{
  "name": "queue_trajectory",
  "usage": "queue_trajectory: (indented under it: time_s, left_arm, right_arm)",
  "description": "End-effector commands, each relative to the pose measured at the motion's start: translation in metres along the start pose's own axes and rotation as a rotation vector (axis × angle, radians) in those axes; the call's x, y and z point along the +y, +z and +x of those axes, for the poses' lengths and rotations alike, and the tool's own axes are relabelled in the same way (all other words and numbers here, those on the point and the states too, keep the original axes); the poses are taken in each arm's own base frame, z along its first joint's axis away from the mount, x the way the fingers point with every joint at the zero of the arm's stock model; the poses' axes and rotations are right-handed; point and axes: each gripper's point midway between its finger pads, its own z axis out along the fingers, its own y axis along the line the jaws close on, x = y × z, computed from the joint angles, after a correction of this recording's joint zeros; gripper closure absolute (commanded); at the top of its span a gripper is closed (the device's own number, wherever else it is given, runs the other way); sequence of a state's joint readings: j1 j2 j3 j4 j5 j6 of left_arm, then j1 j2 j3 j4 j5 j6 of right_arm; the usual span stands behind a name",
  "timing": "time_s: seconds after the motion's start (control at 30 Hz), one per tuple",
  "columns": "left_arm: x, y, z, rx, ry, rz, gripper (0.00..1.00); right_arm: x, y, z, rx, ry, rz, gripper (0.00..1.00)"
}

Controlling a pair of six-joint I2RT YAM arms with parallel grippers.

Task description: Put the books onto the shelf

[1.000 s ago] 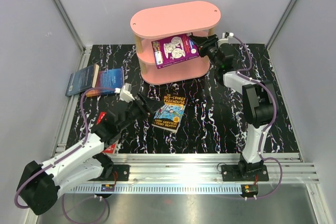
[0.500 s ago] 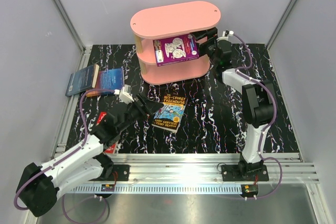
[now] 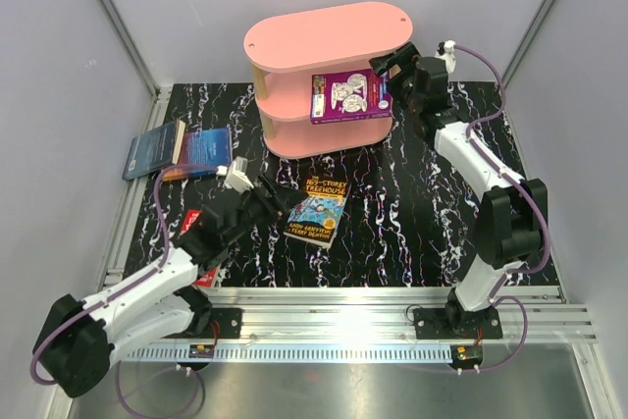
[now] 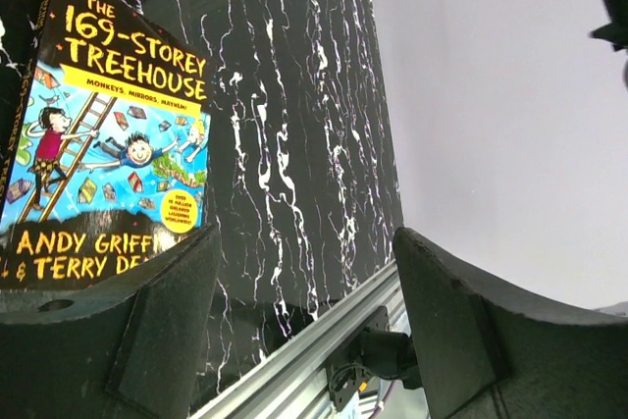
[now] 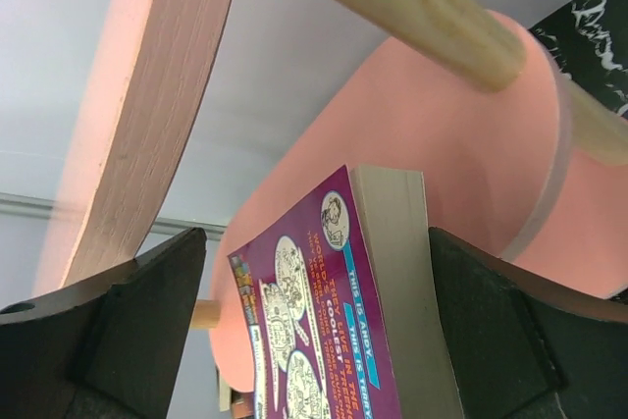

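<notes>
Top external view gives me the pink three-tier oval shelf with pale wooden posts [image 3: 329,41] at the back of the black, white-veined tabletop [image 3: 422,203]. A purple paperback book [image 3: 350,97] lies flat on the shelf's middle tier, towards the right end, with its cover facing up. My right gripper [image 3: 385,62] sits just beside that book's upper right corner. On the right wrist camera its jaws are spread wide, and the book's cover and page edge show between them. I cannot tell whether either finger touches the book.

My left gripper [image 3: 278,201] is held well above the tabletop just left of the black-and-yellow "Treehouse" paperback [image 3: 316,211], which lies flat and face up near the middle of the tabletop. On the left wrist camera the fingers [image 4: 108,331] are splayed with only tabletop between them. Two dark blue books with orange edging [image 3: 179,152] lie flat side by side by the left edge, well apart from the shelf.
</notes>
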State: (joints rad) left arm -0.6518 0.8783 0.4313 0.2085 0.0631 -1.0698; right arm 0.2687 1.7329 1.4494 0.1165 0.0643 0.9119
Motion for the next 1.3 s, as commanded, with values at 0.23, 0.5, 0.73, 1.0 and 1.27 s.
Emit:
queue_trajectory:
  time_s: [0.23,0.5,0.73,1.0,1.27]
  left_arm:
    - [-0.043,0.099,-0.022,0.064,0.226,0.053,0.34]
    - [-0.064,0.137,-0.027,0.096,0.27,0.122,0.48]
    - [-0.038,0.178,-0.025,0.209,0.319,0.019,0.53]
    - [0.007,0.138,-0.015,0.21,0.332,-0.051,0.42]
    - [0.074,0.131,-0.005,0.24,0.282,-0.184,0.2]
  right_arm:
    - [0.008,0.023,0.0,-0.018,0.022,-0.032,0.0]
    - [0.031,0.034,0.002,0.016,-0.01,-0.097,0.0]
    - [0.047,0.035,0.014,0.096,0.006,-0.166,0.0]
    - [-0.025,-0.027,0.021,0.171,-0.102,-0.002,0.0]
    - [-0.147,-0.076,0.095,0.388,-0.083,0.293,0.0]
